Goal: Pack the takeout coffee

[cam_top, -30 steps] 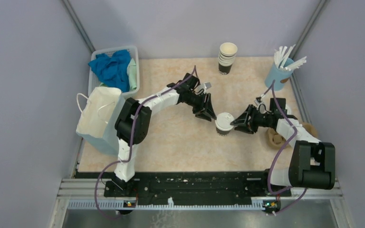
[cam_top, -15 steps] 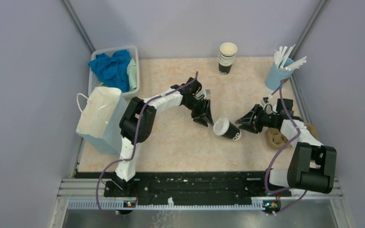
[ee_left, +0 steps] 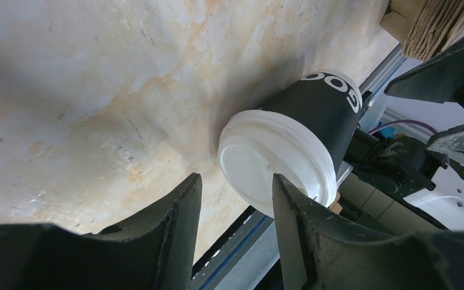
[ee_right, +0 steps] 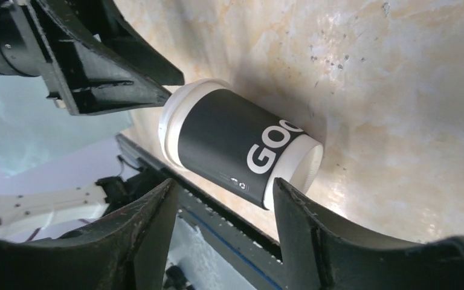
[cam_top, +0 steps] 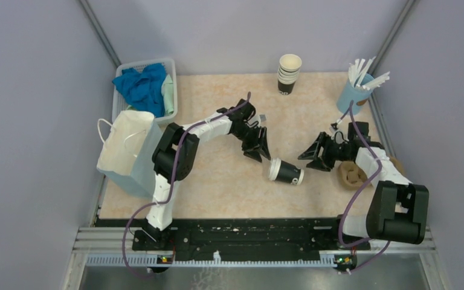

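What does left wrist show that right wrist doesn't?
Left wrist only: the top face of the white lid on the takeout coffee, a brown cardboard stack at top right, and the right arm's jaws beyond the cup. Right wrist only: the cup's white base rim and the left arm's jaws by the lid end. Both: the cup on its side on the table, lid on, lettering visible, ahead of open, empty jaws.
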Motion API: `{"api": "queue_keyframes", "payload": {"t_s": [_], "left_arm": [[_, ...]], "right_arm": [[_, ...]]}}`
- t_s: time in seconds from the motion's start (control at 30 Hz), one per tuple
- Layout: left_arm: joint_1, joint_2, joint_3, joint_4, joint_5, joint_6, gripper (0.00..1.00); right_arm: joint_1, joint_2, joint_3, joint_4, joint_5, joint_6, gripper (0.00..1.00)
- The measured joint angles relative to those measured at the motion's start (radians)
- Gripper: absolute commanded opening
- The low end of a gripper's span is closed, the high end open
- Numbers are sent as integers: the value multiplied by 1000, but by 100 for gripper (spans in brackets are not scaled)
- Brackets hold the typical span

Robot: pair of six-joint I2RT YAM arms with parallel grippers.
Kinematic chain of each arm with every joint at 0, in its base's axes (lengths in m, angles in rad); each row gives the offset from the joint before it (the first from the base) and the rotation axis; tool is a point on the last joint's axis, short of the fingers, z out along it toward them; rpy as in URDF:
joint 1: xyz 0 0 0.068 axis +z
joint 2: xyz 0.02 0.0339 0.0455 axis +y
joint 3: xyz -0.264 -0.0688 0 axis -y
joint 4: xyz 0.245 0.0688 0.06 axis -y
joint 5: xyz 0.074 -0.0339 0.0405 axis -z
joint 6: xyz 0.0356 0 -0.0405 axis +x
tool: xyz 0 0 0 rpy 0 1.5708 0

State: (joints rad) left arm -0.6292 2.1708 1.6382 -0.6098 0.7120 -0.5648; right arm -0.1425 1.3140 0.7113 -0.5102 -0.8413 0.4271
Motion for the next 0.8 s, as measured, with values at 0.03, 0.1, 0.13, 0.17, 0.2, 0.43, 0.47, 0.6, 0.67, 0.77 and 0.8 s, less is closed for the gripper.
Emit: {"api": "queue_keyframes", "payload": {"t_s": [0.03, 0.1, 0.13, 0.17, 0.2, 0.43, 0.47, 0.6, 0.67, 0.77, 0.8], "left_arm": [[3, 0, 0, 0, 0, 1, 58], [11, -8, -13, 3, 1, 4, 65], [15, -16, -26, 5, 2, 6, 67], [20, -29, -45, 3, 5, 6, 71], [22, -43, -68, 19, 14, 1, 73], [18, -142, -201, 156, 137, -80, 77], [10, -143, -200, 179, 150, -91, 75], [-23, -139, -188, 212, 182, -118, 70], [-37, -132, -167, 222, 189, -125, 69], [-54, -121, -136, 231, 189, -133, 69], [-57, -117, -126, 233, 188, -134, 68]], "right_arm": [[10, 0, 20, -27, 24, -15, 64], [31, -3, 61, -79, 81, -43, 70], [45, -6, 82, -112, 121, -58, 72], [56, -11, 99, -138, 149, -68, 74], [70, -20, 115, -171, 183, -80, 75], [127, -92, 87, -257, 231, -93, 68], [129, -93, 69, -251, 223, -87, 67], [129, -89, 5, -211, 201, -63, 59], [129, -74, -3, -179, 187, -56, 55], [129, -44, -4, -117, 170, -48, 49], [129, -30, -4, -96, 167, -47, 48]]}}
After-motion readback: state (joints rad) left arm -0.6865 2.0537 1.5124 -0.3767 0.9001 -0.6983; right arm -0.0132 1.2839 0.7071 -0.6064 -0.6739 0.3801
